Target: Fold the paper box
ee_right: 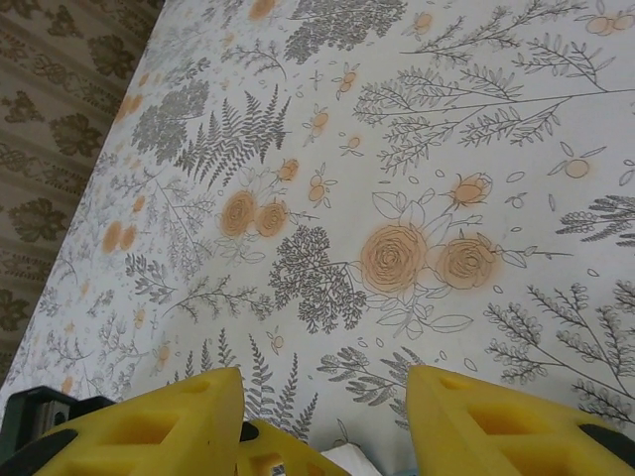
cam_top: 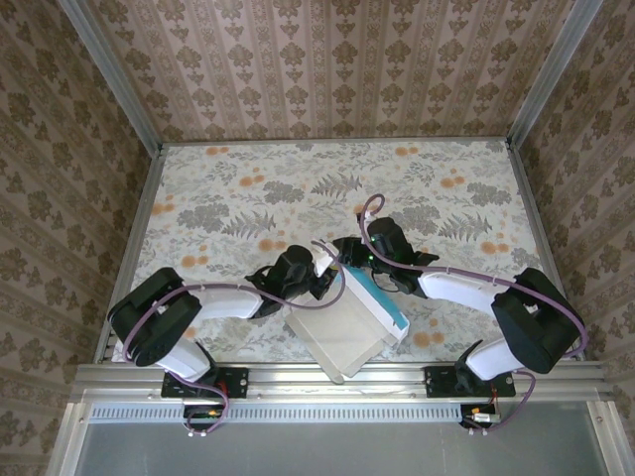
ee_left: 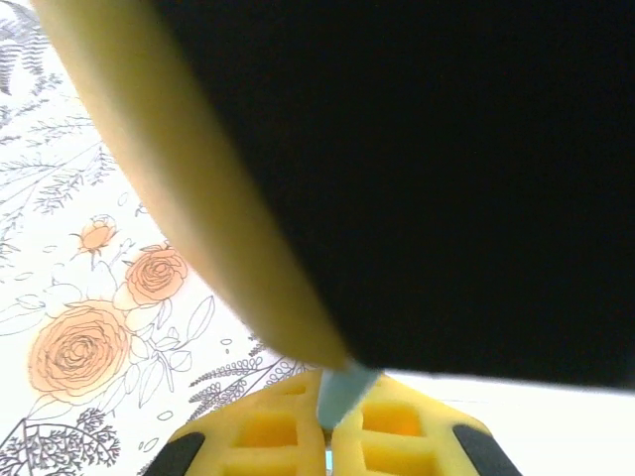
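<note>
On floral table (cam_top: 248,188): paper box (cam_top: 347,322) pinched by left fingers (ee_left: 263,431).

No legible txt, labels or nos. anywhere.

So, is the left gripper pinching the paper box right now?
Yes, in the left wrist view the left gripper is shut on a thin blue edge of the paper box.

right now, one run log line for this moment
left gripper: shut on paper box edge | right gripper: open, above table | paper box: white face up, turquoise along one side
</note>
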